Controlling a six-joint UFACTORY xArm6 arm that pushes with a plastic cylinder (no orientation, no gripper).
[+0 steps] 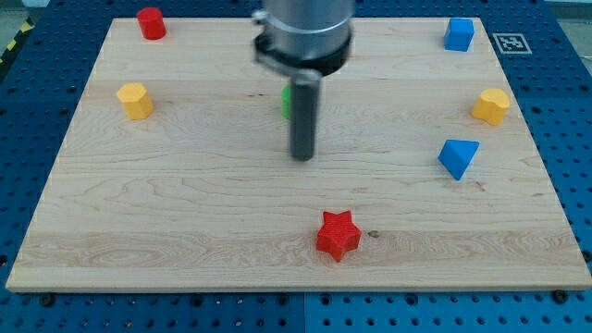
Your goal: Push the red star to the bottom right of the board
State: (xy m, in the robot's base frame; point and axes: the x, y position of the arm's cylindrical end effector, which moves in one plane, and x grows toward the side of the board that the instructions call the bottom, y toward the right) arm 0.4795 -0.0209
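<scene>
The red star point(338, 235) lies on the wooden board point(185, 213) near the view's bottom, slightly right of centre. My tip point(302, 157) is at the end of the dark rod in the board's middle, above and a little to the left of the star, apart from it. A green block point(287, 100) is mostly hidden behind the rod.
A red block point(152, 23) sits at the top left and a yellow block point(135, 100) at the left. A blue cube point(459, 34) is at the top right, a yellow block point(491, 106) at the right, and a blue triangular block point(458, 157) below it.
</scene>
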